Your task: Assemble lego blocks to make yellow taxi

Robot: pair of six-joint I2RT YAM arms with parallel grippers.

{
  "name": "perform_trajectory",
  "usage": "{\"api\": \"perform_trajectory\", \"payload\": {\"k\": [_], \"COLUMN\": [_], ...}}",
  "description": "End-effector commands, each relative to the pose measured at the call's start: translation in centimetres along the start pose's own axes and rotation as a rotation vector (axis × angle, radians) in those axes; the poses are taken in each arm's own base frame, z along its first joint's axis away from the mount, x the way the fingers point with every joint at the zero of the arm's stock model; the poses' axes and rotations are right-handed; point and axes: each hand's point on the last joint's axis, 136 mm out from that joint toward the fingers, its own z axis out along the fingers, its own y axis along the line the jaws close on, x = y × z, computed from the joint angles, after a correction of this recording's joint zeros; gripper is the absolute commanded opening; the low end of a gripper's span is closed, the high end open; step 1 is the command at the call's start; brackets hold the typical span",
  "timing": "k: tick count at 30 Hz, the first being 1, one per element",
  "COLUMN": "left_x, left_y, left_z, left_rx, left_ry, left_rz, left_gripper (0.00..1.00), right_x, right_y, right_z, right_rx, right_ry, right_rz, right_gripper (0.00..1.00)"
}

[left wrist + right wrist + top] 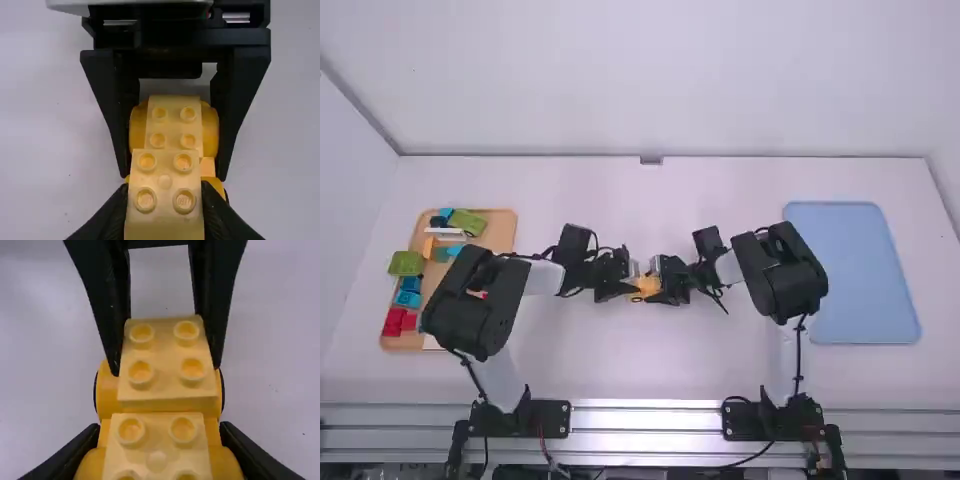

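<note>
- Clamping the taxi point(647, 287) between them: left gripper point(629, 285), right gripper point(666, 284), one at each end
- Long axis gripper to gripper, studs point(145, 199) up
- Wrist views show studs; high view, a tray point(500, 235) well outside left gripper

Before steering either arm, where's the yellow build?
High view: the yellow build is near the middle of the table, held between the left gripper and right gripper.

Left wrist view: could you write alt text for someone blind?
Studded yellow toy blocks, close together, held by the black left gripper nearest the camera and the black right gripper opposite, over a white table.
</note>
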Motion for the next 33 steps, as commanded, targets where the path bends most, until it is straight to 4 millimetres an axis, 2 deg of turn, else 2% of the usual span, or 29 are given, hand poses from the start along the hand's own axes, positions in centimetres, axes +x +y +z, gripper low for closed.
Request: {"api": "perform_trajectory", "payload": {"k": [1,9,18,21,24,27,33], "left_x": [0.8,0.3,0.6,0.6,0.6,0.7,0.7], "left_y": [0.0,-1.3,-1.5,-1.5,-1.5,-1.4,-1.4], "left_z": [0.4,0.4,0.4,0.4,0.4,0.4,0.4], "left_rx": [0.0,0.057,0.061,0.061,0.061,0.058,0.057], "left_ry": [0.036,0.0,0.014,0.014,0.014,0.016,0.015], "left_rz": [-0.012,-0.026,-0.034,-0.035,-0.034,-0.034,-0.032], "left_gripper": [0.09,0.07,0.06,0.09,0.19,0.36,0.5], "right_x": [2.1,2.2,2.1,2.2,2.2,2.2,2.2], "right_y": [1.1,1.0,1.0,1.0,1.0,1.0,1.1], "right_z": [1.0,1.0,1.0,1.0,1.0,1.0,1.0], "right_rx": [-0.007,-0.007,-0.007,-0.007,-0.007,-0.007,-0.007], "right_ry": [0.098,0.098,0.097,0.098,0.098,0.098,0.097], "right_rz": [0.044,0.044,0.044,0.045,0.046,0.046,0.048], "right_gripper": [0.5,0.51,0.51,0.51,0.52,0.52,0.52]}}
